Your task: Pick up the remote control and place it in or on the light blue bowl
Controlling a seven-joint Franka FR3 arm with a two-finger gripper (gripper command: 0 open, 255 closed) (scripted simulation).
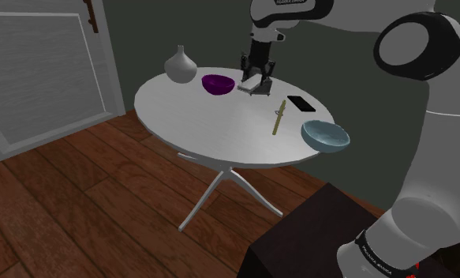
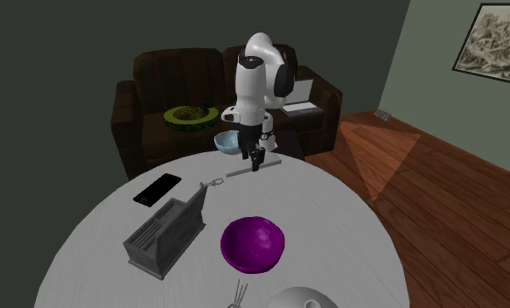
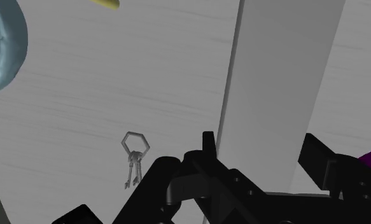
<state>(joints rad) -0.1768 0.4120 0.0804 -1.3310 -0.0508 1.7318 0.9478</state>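
Round white tabletop (image 1: 196,118), dark green walls. Gripper (image 1: 257,80) hovers mid-table, fingers closed on the grey-white remote control, near grey box (image 2: 165,232). Smartphone (image 1: 301,103), a flat black slab, lies by the tabletop edge on the shoulder view's right, near the light blue bowl (image 1: 325,136). Remote likely light, stiff, slick; pinch across its narrow width.

Your arm (image 1: 437,142) is white with rounded links, dark joints and a black lettered band just above the stand (image 1: 315,233); its fingers (image 3: 324,165) are black and blocky.
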